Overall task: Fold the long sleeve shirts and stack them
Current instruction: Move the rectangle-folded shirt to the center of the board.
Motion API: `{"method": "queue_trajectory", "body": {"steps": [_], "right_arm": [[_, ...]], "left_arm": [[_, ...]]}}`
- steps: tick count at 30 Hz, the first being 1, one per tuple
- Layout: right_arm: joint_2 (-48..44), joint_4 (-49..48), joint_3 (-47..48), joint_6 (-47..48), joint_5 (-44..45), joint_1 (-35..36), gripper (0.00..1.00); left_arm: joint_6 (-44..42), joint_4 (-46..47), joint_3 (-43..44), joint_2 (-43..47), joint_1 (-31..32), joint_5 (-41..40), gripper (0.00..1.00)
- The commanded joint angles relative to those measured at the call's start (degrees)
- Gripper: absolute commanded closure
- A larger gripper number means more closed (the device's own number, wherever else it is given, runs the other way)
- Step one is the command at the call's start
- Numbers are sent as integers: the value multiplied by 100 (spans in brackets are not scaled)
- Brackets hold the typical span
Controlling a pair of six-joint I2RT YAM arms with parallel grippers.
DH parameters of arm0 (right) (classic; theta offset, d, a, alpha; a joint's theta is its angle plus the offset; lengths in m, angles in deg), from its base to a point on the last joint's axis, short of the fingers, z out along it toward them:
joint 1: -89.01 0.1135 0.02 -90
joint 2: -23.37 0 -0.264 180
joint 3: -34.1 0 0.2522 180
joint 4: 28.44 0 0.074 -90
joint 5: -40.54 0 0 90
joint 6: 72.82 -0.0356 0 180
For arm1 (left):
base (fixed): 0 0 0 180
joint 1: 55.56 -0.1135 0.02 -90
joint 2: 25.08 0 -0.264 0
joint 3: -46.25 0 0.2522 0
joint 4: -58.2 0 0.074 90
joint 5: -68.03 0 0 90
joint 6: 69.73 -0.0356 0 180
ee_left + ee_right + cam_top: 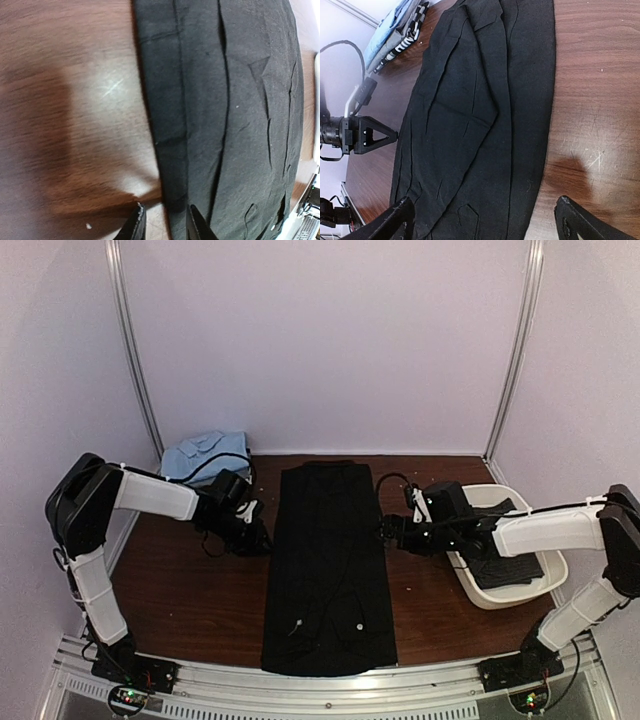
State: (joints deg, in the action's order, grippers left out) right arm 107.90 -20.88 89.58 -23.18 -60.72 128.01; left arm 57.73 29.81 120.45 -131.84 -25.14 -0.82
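Note:
A plain black long sleeve shirt (328, 570) lies folded into a long narrow strip down the middle of the wooden table. My left gripper (262, 537) sits low at the strip's left edge. In the left wrist view its fingers (134, 226) stand a little apart, open, with the shirt's folded edge (172, 200) and a bit of table between them. My right gripper (385, 532) is at the strip's right edge, jaws wide open. In the right wrist view it (487, 222) spans the shirt's right border (530, 150). Nothing is held.
A white basket (490, 600) at the right holds another dark shirt (505, 565), under the right forearm. A folded stack of light blue and striped clothes (205, 452) lies at the back left corner. Bare wood shows on both sides of the strip.

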Motion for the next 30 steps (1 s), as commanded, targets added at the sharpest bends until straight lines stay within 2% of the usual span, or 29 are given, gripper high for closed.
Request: {"method": "queue_trajectory", "body": {"steps": [1, 9, 18, 30], "right_arm": [[-182, 505, -95, 166, 434, 241, 3], [-130, 543, -46, 168, 494, 376, 9], [112, 700, 147, 296, 553, 463, 13], [424, 928, 390, 373, 640, 642, 14]], "left_arm": [[43, 158, 278, -165, 117, -226, 71], [154, 38, 726, -554, 123, -718, 75], [291, 83, 1123, -874, 118, -694, 100], [712, 220, 971, -746, -324, -1081, 100]]}}
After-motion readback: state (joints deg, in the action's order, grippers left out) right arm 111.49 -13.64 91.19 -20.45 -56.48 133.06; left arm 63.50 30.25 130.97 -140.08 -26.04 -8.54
